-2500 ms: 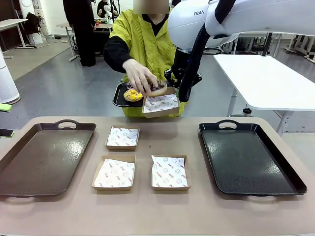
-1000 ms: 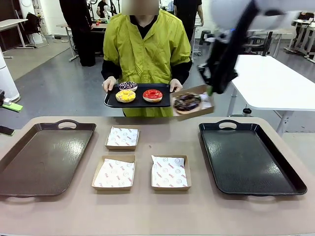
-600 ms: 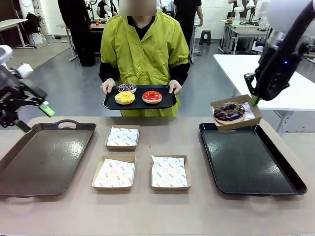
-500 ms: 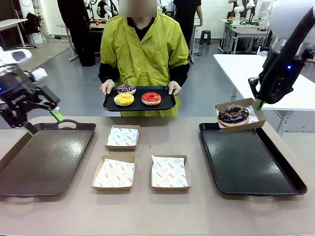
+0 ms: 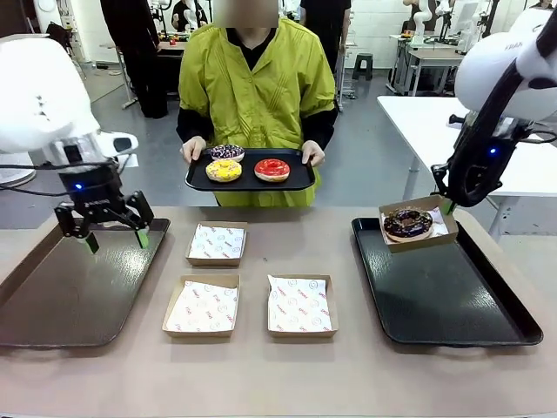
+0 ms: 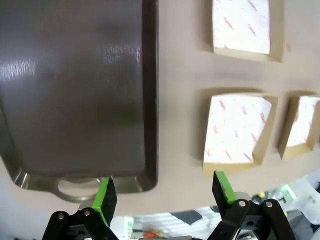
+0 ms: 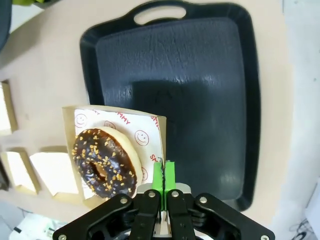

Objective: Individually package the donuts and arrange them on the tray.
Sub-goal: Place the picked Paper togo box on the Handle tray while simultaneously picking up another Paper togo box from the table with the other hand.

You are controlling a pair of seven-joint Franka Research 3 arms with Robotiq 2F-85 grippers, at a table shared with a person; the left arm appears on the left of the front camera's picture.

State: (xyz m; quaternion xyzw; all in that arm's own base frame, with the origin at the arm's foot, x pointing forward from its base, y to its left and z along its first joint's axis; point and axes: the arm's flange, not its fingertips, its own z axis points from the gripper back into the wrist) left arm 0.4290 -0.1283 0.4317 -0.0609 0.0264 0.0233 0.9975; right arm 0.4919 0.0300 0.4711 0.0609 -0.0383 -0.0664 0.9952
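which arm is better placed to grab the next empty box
Left. The left gripper hovers open over the left tray, beside the three empty boxes. The right gripper is shut on the box with the chocolate donut, above the right tray.

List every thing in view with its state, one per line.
left gripper: open, holding nothing.
right gripper: shut on the carried box's edge.
carried box: aloft at right tray corner, tilted.
chocolate donut: lying in carried box.
three table boxes: open, paper-lined, flat.
person's tray: held level, carrying three donuts.
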